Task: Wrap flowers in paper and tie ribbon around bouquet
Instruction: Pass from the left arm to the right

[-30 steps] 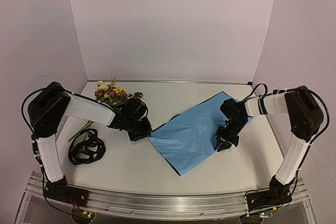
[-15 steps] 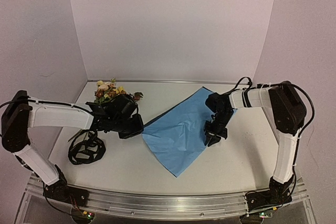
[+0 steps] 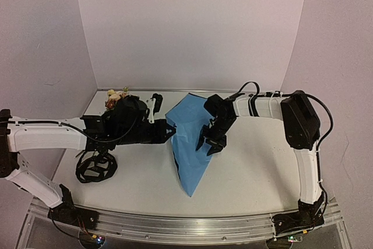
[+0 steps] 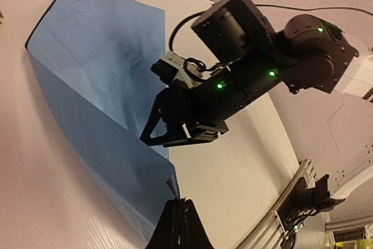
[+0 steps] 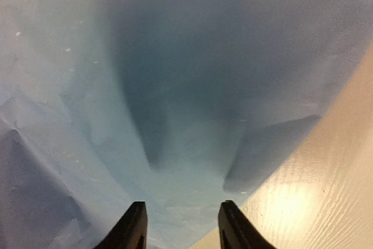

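My left jaws are clenched on one corner of the light-blue paper (image 4: 99, 68), holding it so the sheet sits partly folded over itself at mid-counter (image 3: 250, 167); the pinch serves as a handle for positioning it. My right jaws are released, parted just above the sheet's right edge with nothing between them, probably so the paper can slide freely. The flowers (image 3: 115, 95) lie at the far left, largely hidden behind my left arm, and the black ribbon (image 3: 93, 166) is coiled at the near left. Neither touches the paper, so wrapping is not yet begun.
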Controlling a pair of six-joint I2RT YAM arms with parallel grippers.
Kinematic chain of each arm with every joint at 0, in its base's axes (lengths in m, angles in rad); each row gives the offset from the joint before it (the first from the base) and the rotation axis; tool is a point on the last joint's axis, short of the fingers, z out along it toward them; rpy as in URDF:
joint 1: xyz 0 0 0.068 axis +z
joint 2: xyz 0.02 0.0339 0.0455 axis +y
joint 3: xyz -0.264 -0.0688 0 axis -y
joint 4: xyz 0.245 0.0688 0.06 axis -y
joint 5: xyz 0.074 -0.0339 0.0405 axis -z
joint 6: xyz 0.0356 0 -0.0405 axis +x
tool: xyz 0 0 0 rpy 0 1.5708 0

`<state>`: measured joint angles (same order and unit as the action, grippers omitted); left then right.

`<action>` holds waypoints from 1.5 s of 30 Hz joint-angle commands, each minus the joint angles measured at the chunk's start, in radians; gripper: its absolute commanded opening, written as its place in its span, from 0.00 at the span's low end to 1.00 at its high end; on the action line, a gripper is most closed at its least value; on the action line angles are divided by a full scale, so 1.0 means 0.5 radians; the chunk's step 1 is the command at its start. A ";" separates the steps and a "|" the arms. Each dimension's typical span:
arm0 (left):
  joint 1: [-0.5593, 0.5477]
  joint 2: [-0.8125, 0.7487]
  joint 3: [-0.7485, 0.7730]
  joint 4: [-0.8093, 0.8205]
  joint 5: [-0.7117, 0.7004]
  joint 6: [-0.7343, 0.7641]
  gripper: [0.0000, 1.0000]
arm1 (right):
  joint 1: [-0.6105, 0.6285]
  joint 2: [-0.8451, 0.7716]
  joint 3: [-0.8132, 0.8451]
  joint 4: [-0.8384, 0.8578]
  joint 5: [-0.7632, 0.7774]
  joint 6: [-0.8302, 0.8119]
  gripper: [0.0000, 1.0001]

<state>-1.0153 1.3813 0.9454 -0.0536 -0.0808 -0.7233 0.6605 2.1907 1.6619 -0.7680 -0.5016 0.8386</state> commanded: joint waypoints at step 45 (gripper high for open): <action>0.030 0.391 0.631 -0.383 0.244 -0.923 0.00 | 0.625 -1.190 -0.836 1.020 0.875 -1.385 0.84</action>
<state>-1.0042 1.5982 1.2572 -0.2536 0.0499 -1.1624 0.9652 1.5609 1.1768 -0.2528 -0.1356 0.1722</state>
